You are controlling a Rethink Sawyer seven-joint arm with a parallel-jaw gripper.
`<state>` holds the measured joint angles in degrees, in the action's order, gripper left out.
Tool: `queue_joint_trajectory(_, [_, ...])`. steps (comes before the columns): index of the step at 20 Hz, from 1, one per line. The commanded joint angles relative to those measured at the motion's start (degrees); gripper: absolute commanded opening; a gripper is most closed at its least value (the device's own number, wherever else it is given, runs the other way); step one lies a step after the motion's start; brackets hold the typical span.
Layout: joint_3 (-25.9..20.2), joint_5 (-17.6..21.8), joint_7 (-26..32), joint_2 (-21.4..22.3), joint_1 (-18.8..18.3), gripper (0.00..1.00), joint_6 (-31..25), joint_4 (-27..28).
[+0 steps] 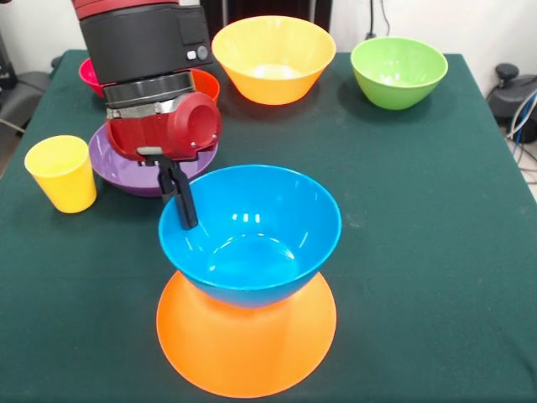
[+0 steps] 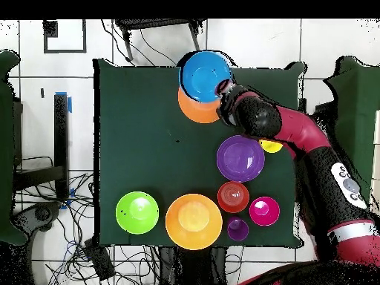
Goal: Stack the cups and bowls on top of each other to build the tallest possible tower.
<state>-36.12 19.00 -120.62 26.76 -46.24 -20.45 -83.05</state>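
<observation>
**Blue bowl held above the flat orange plate**

My claw (image 1: pixel 186 214) sits closed on the rim of the blue bowl (image 1: pixel 252 239), one finger inside the wall, so I can steer it; the bowl hangs upright above an orange plate (image 1: pixel 247 340), whose broad flat footing suits a tower base; I judge the placement nearly done. The yellow cup (image 1: pixel 63 172), purple bowl (image 2: pixel 240 158), green bowl (image 1: pixel 398 71) and orange bowl (image 1: pixel 273 57) wait apart on the surface (image 1: pixel 436 252).

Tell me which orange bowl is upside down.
None; the orange thing under the blue bowl, nearest the camera, is a flat plate. The large orange bowl sits upright beside the green bowl.
</observation>
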Motion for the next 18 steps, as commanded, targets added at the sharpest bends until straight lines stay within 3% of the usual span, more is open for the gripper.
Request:
queue_joint_trajectory(1, [1.2,3.5,7.0,-2.5,0.4,0.00,-5.0,2.8])
queue_joint_trajectory(18, [1.8,4.3,4.7,-2.6,1.6,0.00,-2.4,0.9])
